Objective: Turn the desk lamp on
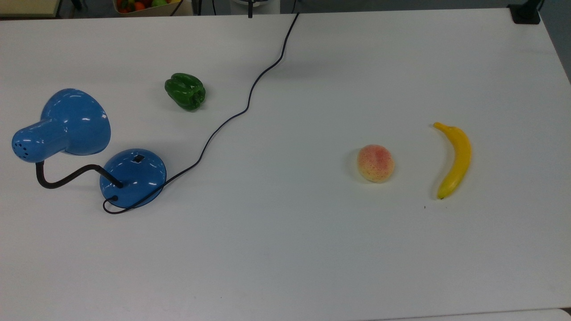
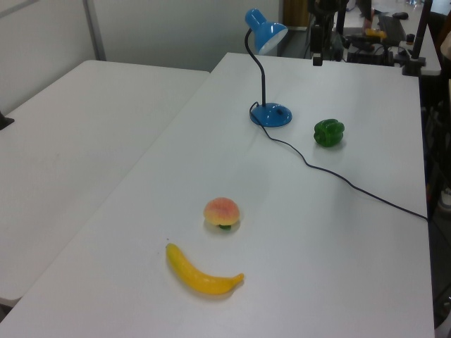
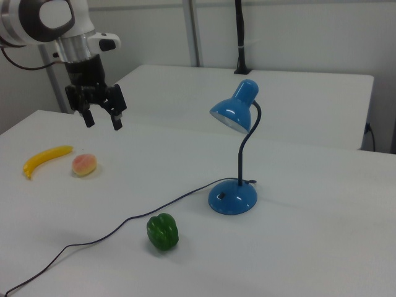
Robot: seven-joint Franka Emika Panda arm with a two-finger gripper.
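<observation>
The end effector hangs open and empty above the bench, near one long edge, well apart from the blue desk lamp standing upright near one end, with a green pepper beside the lamp's black cord.

My top view looks straight down on the surface; my left and right views look obliquely from opposite ends. All 3 share the desk lamp.
</observation>
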